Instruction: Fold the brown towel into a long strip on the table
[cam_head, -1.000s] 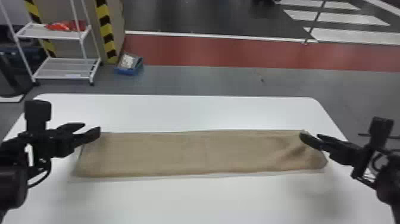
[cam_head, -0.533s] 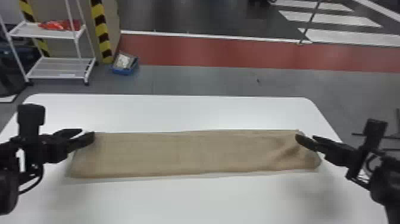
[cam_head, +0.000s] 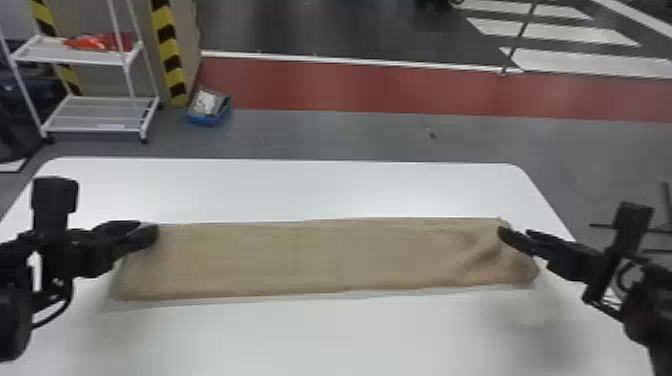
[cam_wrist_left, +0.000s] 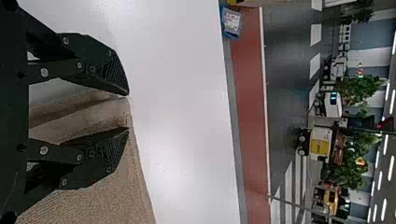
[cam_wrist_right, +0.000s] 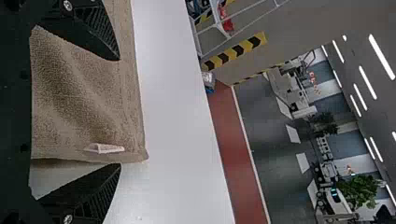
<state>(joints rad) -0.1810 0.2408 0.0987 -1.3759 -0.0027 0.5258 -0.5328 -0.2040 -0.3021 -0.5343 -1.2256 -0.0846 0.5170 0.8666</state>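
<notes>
Brown towel (cam_head: 325, 260) should fold straightest if left gripper (cam_wrist_left: 128, 112) at ten o'clock and right gripper (cam_wrist_right: 120, 112) at two—fingers parted on both—pinch evenly, then pull taut.

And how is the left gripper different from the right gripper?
The left gripper has its fingers fairly close together, but the right gripper has its fingers spread much wider. The left gripper is at the left end of the brown towel, the right gripper at the right end. Both are black, with two open fingers.
</notes>
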